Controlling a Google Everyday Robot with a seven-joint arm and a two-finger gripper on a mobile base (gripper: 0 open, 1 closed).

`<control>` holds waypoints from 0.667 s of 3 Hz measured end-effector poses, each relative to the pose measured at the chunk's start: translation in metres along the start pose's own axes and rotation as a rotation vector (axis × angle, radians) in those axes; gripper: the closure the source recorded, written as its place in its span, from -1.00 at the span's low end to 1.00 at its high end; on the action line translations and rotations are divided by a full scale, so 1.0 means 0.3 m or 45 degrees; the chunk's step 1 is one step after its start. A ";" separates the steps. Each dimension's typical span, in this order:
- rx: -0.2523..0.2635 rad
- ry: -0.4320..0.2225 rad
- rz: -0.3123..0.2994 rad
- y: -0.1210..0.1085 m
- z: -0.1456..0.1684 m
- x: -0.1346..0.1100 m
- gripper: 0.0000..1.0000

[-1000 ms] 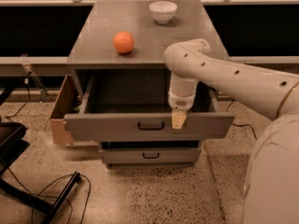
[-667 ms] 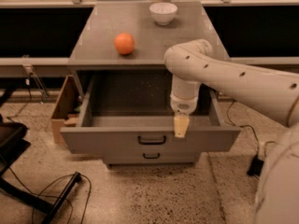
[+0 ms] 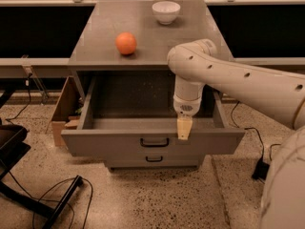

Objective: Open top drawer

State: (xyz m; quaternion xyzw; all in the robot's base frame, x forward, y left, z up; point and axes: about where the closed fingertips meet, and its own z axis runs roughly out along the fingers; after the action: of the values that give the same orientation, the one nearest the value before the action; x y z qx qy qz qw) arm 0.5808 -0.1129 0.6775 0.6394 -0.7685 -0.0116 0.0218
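The top drawer (image 3: 119, 143) is pulled far out of the grey cabinet (image 3: 143, 27). Its wide grey front faces me with a small black bar handle (image 3: 154, 142) at the middle. Its deep grey, speckled interior (image 3: 133, 99) is exposed and looks empty. My gripper (image 3: 184, 129) hangs straight down from the white arm (image 3: 224, 75), with its tan tips at the top rim of the drawer front, just right of the handle and above it.
An orange ball (image 3: 126, 43) and a white bowl (image 3: 166, 11) sit on the cabinet top. A lower drawer (image 3: 153, 160) shows under the open one. A cardboard box (image 3: 63, 108) stands at the left. Cables (image 3: 57, 194) and a black chair base (image 3: 12, 147) lie on the floor.
The top drawer has slid further out toward the camera, now covering most of the lower drawers. My gripper has moved slightly, at about the same height, with the drawer's front.
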 end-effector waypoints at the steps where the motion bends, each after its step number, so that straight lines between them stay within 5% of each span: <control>1: 0.000 0.000 0.000 0.000 0.000 0.000 -0.24; 2: 0.000 0.000 0.000 0.000 0.000 0.000 -0.71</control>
State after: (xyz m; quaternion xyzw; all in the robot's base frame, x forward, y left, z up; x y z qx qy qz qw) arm 0.5808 -0.1129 0.6774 0.6394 -0.7685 -0.0116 0.0219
